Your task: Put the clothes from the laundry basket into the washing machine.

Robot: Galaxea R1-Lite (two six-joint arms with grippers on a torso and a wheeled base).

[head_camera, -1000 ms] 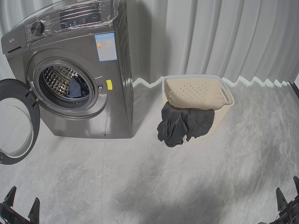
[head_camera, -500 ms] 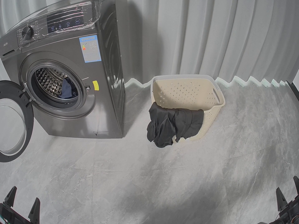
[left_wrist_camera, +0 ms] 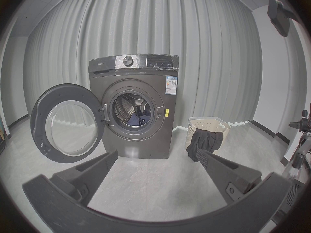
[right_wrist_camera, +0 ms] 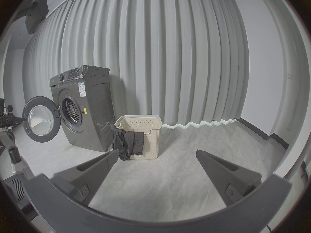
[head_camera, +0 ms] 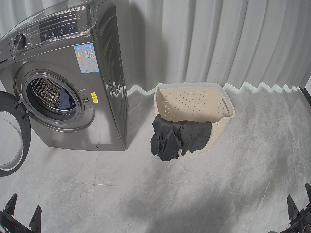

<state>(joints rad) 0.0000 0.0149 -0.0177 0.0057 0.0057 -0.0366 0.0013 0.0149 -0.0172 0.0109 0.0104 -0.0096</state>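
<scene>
A grey front-loading washing machine [head_camera: 64, 81] stands at the left with its round door [head_camera: 13, 133] swung open. A dark blue garment [head_camera: 64, 100] lies inside the drum. To its right, a cream laundry basket [head_camera: 194, 102] sits on the floor, and a black garment [head_camera: 178, 136] hangs over its near rim. My left gripper [head_camera: 23, 209] is open, low at the near left, far from both. My right gripper [head_camera: 299, 199] is open at the near right. In the left wrist view the machine [left_wrist_camera: 136, 107] and basket [left_wrist_camera: 209, 127] lie ahead of the open fingers [left_wrist_camera: 223, 169].
Pale pleated curtains [head_camera: 210, 33] run along the back wall. Grey marble-look floor [head_camera: 162, 191] stretches between me and the basket. A dark skirting strip [head_camera: 306, 93] lies at the far right.
The whole head view has shifted: machine and basket now sit further left in the picture. Neither gripper has changed, and the black garment hangs as before.
</scene>
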